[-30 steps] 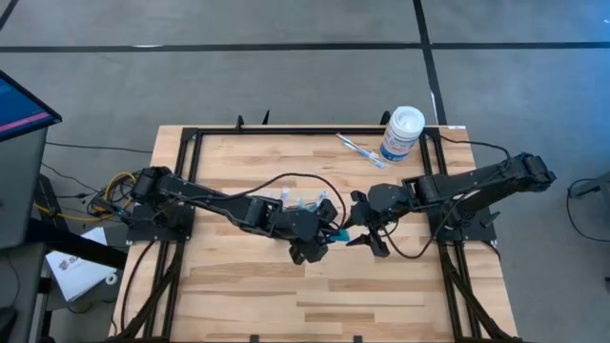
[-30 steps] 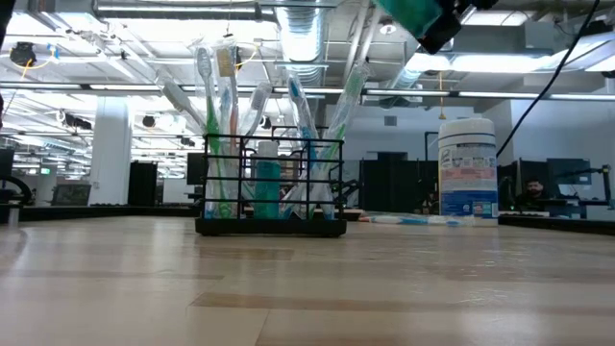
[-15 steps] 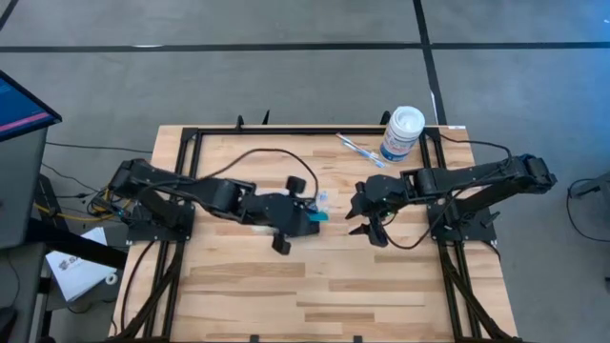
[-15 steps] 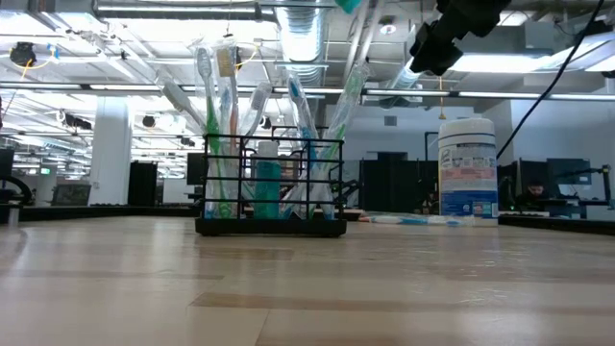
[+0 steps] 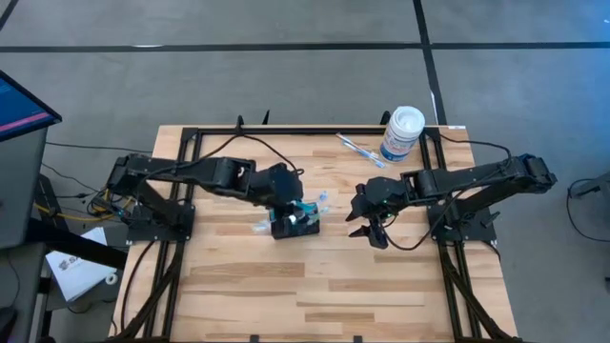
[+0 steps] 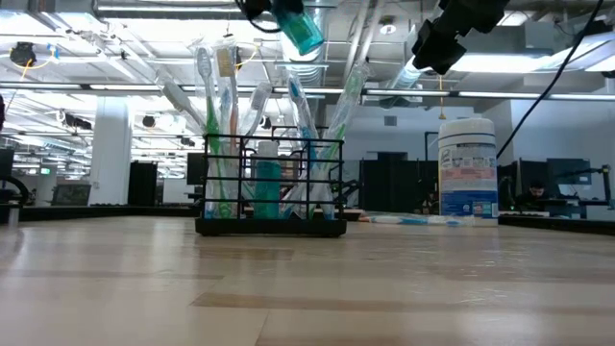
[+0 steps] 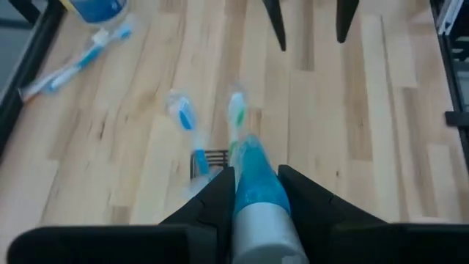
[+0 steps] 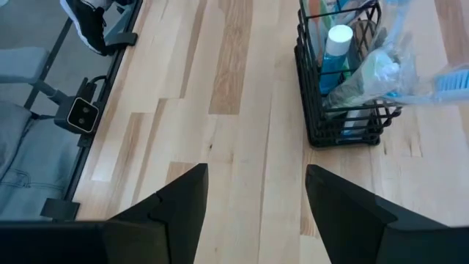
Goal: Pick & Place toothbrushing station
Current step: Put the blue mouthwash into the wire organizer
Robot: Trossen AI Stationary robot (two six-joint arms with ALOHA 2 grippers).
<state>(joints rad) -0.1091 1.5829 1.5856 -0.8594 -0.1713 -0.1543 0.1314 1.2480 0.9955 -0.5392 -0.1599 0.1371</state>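
Light wooden plank table [image 5: 248, 286] edged by a black frame. Near the middle, standing directly on it, the black wire-mesh toothbrushing station [image 6: 273, 187] filled with upright brushes. At the far right corner, a white canister [image 5: 401, 133], with a wrapped toothbrush [image 5: 359, 151] lying flat just beside it.

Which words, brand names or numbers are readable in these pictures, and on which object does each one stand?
None can be read.
White canister: its label carries print, too small and blurred to read.
Tube held in the left gripper: no print visible.
Toothbrushing station: any print is illegible.
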